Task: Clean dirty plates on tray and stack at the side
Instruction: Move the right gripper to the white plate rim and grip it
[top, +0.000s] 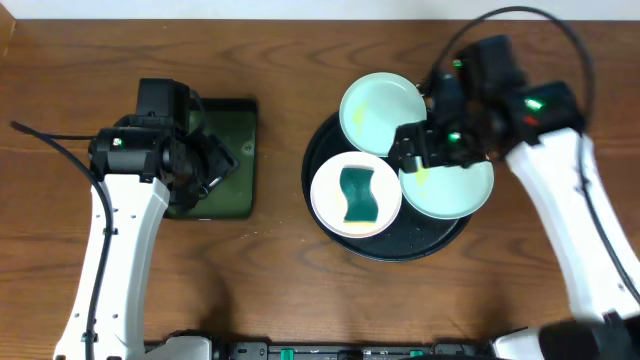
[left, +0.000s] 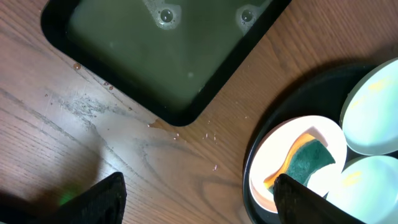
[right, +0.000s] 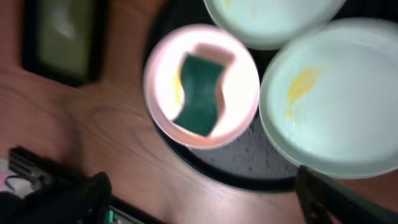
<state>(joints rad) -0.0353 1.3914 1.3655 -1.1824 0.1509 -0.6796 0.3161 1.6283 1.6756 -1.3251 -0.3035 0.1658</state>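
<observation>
1. Three plates (top: 380, 105) sit on the round black tray (top: 410, 247), right of centre on the surface (top: 280, 290).
2. The right jaws are released and empty, above the yellow-smeared right plate (top: 455, 188), hiding part of its rim.
3. A green sponge (top: 358, 195) lies on the front-left plate (top: 325, 195).
4. The left jaws are released, partly covering the rectangular green tray (top: 238, 140).

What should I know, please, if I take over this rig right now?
Left gripper: open, empty, by the green tray.
Right gripper: open, empty, above the right plate.
All three plates sit on the black tray; the sponge lies on the left plate; rear plate and right plate show yellow smears.
Done: nothing stacked aside.
Left: wipe and stack all three.
</observation>
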